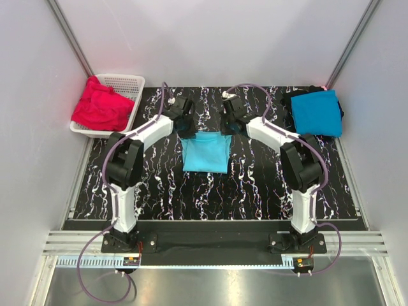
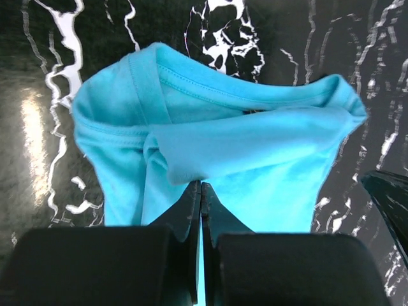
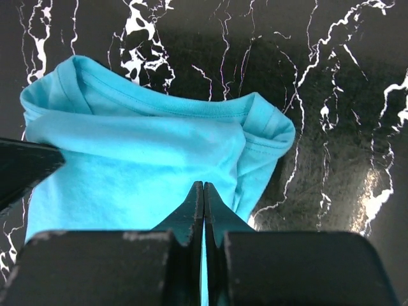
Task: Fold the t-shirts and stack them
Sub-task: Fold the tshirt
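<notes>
The black marble-patterned table (image 1: 255,185) fills the middle of the top view, and both arms reach out over it from the near edge. At its centre lies the light turquoise t-shirt (image 1: 206,156), folded into a rough rectangle, with its far edge under the two grippers. At the far right corner sits the deeper blue t-shirt (image 1: 317,113), folded flat on top of a black t-shirt (image 1: 288,100) whose edge shows beneath it. The white basket (image 1: 131,83) stands at the far left corner, with red t-shirts (image 1: 99,107) heaped in it and spilling over its left rim. The left gripper (image 1: 187,131) is at the turquoise shirt's far left corner; its wrist view shows the jaws pressed together with turquoise fabric lying loose below them. The right gripper (image 1: 231,127) is at the far right corner, its jaws likewise shut and empty above the same shirt, with the collar lying just beyond them
</notes>
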